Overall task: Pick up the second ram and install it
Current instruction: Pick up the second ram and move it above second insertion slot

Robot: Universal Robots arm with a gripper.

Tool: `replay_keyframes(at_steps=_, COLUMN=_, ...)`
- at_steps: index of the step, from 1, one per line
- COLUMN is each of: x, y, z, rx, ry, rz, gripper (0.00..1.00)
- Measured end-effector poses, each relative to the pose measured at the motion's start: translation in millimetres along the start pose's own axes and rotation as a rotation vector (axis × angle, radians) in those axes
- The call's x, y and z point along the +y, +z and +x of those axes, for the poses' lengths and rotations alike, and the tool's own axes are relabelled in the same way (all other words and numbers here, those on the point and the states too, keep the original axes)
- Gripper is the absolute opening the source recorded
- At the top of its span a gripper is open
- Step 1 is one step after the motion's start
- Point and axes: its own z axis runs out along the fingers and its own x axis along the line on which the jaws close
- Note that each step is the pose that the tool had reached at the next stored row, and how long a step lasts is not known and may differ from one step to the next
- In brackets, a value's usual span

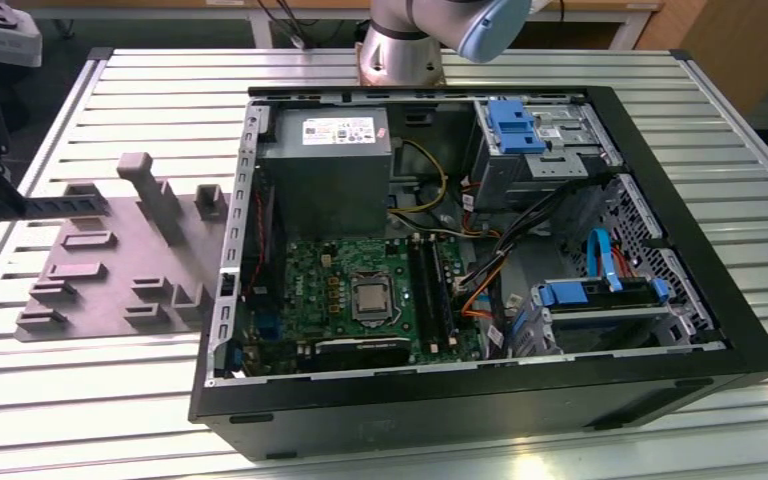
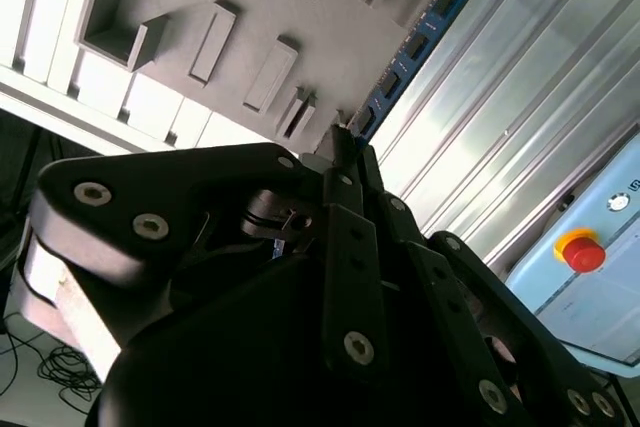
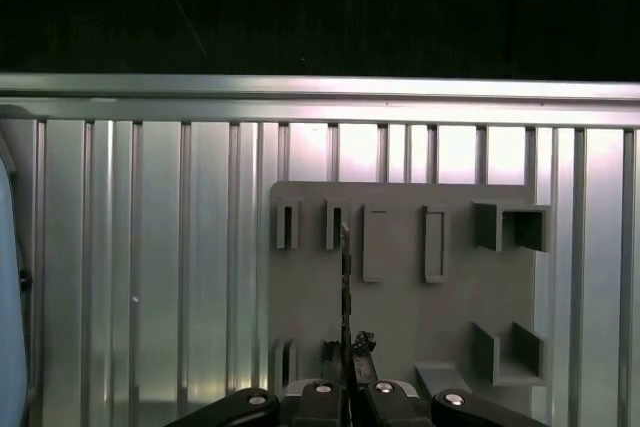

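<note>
Sticks of memory in sight number one: the second ram [image 2: 415,47], pinched near the middle between the fingers of the single gripper [image 2: 345,147]. In the second wrist view it is a slim, long board, bluish, with a row of black chips. In the first wrist view the second ram [image 3: 345,277] shows edge-on as a thin dark line. It hangs over the one grey fixture plate [image 1: 104,270], which lies on the slatted table [image 1: 91,400] at the exterior view's left of the one open computer case [image 1: 491,400]. Its long axis runs level across the fingers, one end toward the case.
</note>
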Motion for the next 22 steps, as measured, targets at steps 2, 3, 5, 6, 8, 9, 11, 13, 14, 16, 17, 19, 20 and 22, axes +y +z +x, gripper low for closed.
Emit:
replay_keyframes(at_steps=2, x=0.0, y=-2.1, z=0.0, rx=0.0000, ry=0.000, rz=0.0001, gripper=0.14)
replay_keyframes(at_steps=3, x=0.0, y=-3.1, z=0.0, rx=-0.0001, ry=0.000, rz=0.0001, gripper=0.14)
replay_keyframes(at_steps=5, x=-0.1, y=-5.3, z=0.0, rx=0.0000, ry=0.000, rz=0.0000, gripper=0.14)
replay_keyframes(at_steps=6, x=-0.1, y=-6.4, z=0.0, rx=0.0000, ry=0.000, rz=-0.0001, gripper=0.14)
replay_keyframes(at_steps=8, x=-0.1, y=-8.5, z=0.0, rx=0.0000, ry=0.000, rz=0.0000, gripper=0.14)
replay_keyframes(at_steps=9, x=-0.2, y=-9.6, z=0.0, rx=0.0000, ry=0.000, rz=0.0000, gripper=0.14)
replay_keyframes(at_steps=11, x=-0.2, y=-12.1, z=0.0, rx=0.0000, ry=0.000, rz=0.0000, gripper=0.14)
replay_keyframes(at_steps=13, x=-0.2, y=-14.4, z=0.0, rx=0.0000, ry=0.000, rz=0.0000, gripper=0.14)
replay_keyframes(at_steps=14, x=-0.3, y=-15.9, z=0.0, rx=0.0000, ry=0.000, rz=0.0000, gripper=0.14)
replay_keyframes(at_steps=16, x=-0.3, y=-18.7, z=0.1, rx=0.0000, ry=0.000, rz=0.0000, gripper=0.14)
replay_keyframes(at_steps=17, x=-0.3, y=-20.5, z=0.0, rx=0.0000, ry=0.000, rz=0.0000, gripper=0.14)
replay_keyframes(at_steps=19, x=-0.4, y=-24.4, z=0.1, rx=0.0000, ry=0.000, rz=0.0000, gripper=0.14)
replay_keyframes(at_steps=20, x=-0.4, y=-26.7, z=0.1, rx=0.0000, ry=0.000, rz=0.0000, gripper=0.14)
replay_keyframes(at_steps=22, x=-0.5, y=-31.7, z=0.1, rx=0.0000, ry=0.001, rz=0.0000, gripper=0.14)
